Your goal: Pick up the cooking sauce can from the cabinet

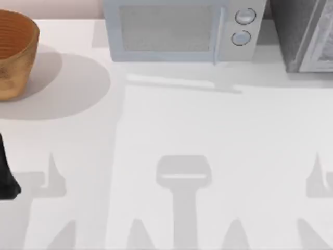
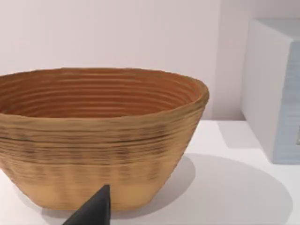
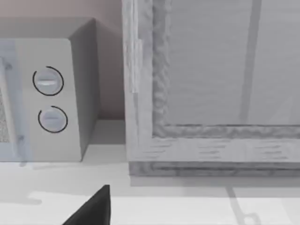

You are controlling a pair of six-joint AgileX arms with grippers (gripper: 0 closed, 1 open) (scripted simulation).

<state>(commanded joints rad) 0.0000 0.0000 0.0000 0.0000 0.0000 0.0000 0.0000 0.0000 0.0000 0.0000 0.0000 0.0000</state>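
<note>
A round woven basket (image 1: 13, 52) sits at the far left of the white table (image 1: 166, 156). It is brown, with bumpy rings all around, and it is wide at the top. My left gripper (image 2: 91, 211) is near it; I cannot tell if the fingers are apart. In the far middle stands a smooth, boxy, pale blue microwave (image 1: 177, 31) with two round knobs. At the far right is the cabinet (image 1: 304, 34), dark and speckled, with a lighter flat door. My right gripper (image 3: 91, 208) faces it; I cannot tell about those fingers either.
</note>
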